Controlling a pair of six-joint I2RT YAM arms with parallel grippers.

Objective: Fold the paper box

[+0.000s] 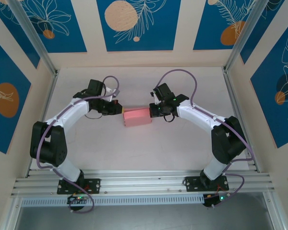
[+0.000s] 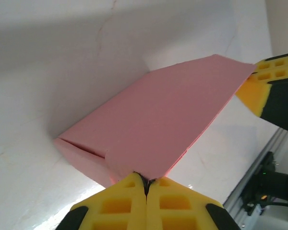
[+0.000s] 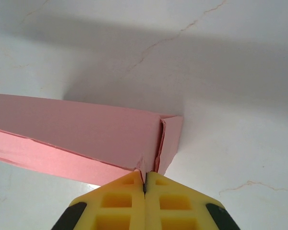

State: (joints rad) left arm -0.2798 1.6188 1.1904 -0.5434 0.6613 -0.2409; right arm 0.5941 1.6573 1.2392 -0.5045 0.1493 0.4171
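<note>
Box folded up, held between both arms over the surface. Left fingers clamped on one end's edge, right fingers clamped on the opposite end's flap.

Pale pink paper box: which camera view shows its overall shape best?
Top external: the pale pink paper box shows nearly whole, as a rectangle. Left wrist gives one broad face and a folded end close up; right wrist gives a long side and an end flap.
</note>
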